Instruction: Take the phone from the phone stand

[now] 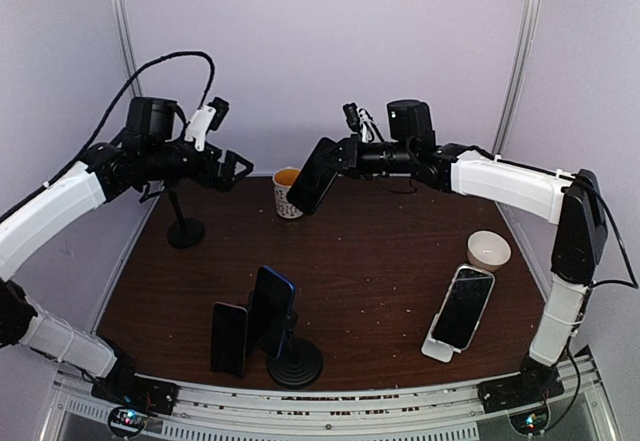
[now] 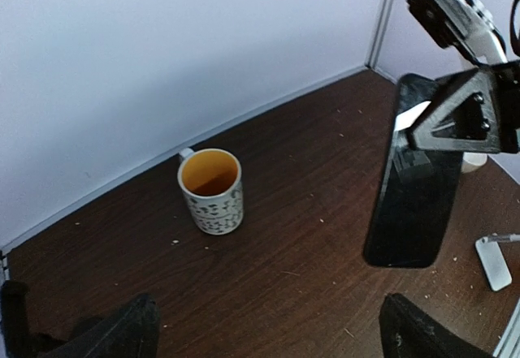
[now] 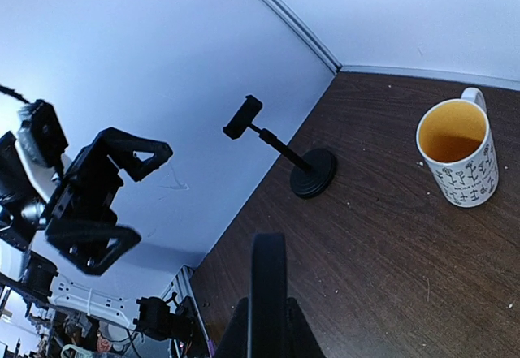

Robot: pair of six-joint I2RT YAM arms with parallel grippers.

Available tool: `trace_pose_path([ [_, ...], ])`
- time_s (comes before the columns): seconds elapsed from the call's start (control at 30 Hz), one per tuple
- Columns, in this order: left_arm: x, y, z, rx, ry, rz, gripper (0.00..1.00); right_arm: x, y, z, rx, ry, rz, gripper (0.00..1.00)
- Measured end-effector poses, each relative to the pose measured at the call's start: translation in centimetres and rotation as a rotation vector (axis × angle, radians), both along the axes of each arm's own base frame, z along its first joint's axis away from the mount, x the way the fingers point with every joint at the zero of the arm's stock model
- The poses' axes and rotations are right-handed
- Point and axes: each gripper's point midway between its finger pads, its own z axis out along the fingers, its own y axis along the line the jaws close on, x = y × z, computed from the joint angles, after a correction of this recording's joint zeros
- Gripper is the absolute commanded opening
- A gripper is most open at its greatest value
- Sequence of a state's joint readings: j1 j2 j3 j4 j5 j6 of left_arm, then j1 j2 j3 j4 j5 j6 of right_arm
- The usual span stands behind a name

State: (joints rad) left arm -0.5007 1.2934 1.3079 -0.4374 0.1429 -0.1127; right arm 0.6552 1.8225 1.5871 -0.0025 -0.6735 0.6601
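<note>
My right gripper [image 1: 340, 156] is shut on a black phone [image 1: 313, 176] and holds it in the air, tilted, next to the mug. The phone shows in the left wrist view [image 2: 414, 196] and edge-on between my right fingers [image 3: 268, 293]. An empty black phone stand [image 1: 185, 229] stands at the back left; the right wrist view shows its clamp and round base [image 3: 313, 171]. My left gripper [image 1: 232, 169] is open and empty, high above the table beside that stand, its fingers wide apart [image 2: 268, 338].
A patterned mug [image 1: 287, 193] with orange inside stands at the back centre. A dark blue phone [image 1: 272, 311] sits on a black stand at the front, a black phone [image 1: 229, 338] beside it. Another phone [image 1: 462, 308] leans on a white stand, near a white bowl [image 1: 489, 250].
</note>
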Motion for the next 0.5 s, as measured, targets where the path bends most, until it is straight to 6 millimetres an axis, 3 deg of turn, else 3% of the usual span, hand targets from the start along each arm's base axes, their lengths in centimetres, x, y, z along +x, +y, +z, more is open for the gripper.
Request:
trace_pose_path([
  [0.13,-0.7,-4.1,-1.7,0.048,0.049,-0.113,0.98,0.2,0.6,-1.0,-0.016,0.030,-0.036,0.00],
  [0.3,-1.7,-8.0,-2.2,0.078,0.065,-0.223,0.98,-0.1,1.2,-1.1,-0.013,0.046,-0.061,0.00],
  [0.5,-2.3,-10.8,-2.8,0.097,0.083,-0.306,0.98,-0.8,2.1,-0.3,0.024,0.058,-0.054,0.00],
])
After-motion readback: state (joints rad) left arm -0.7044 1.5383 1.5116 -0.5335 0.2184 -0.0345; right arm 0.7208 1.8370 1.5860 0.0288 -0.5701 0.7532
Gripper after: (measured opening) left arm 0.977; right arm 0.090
